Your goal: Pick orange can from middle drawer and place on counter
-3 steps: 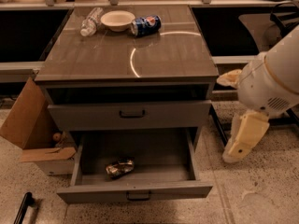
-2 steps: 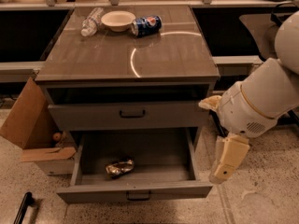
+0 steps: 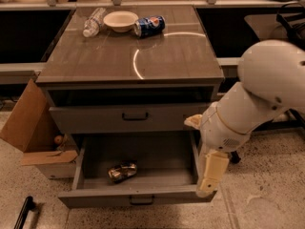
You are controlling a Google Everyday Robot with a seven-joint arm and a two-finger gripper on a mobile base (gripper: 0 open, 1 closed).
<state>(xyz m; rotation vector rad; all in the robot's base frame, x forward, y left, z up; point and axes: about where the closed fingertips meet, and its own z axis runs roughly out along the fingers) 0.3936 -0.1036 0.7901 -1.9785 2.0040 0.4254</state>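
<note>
I see the small dented gold-orange can [image 3: 122, 171] lying on its side in the open wide grey metal middle drawer [image 3: 136, 200], front left. At the can's three o'clock my cream gripper [image 3: 209, 187] hangs by the drawer's right front corner, apart from the can. The gripper is open. At twelve o'clock sits the glossy grey-brown counter [image 3: 167, 56].

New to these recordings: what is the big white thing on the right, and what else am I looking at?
The white shape is a robot's arm. The cream part at its end is the gripper, which hangs at the right edge of the open drawer with nothing in it. The single camera looks down on a cabinet from the front. A dented orange can lies in the drawer. On the counter are a blue can, a white bowl and a plastic bottle. A cardboard box stands at the left.
</note>
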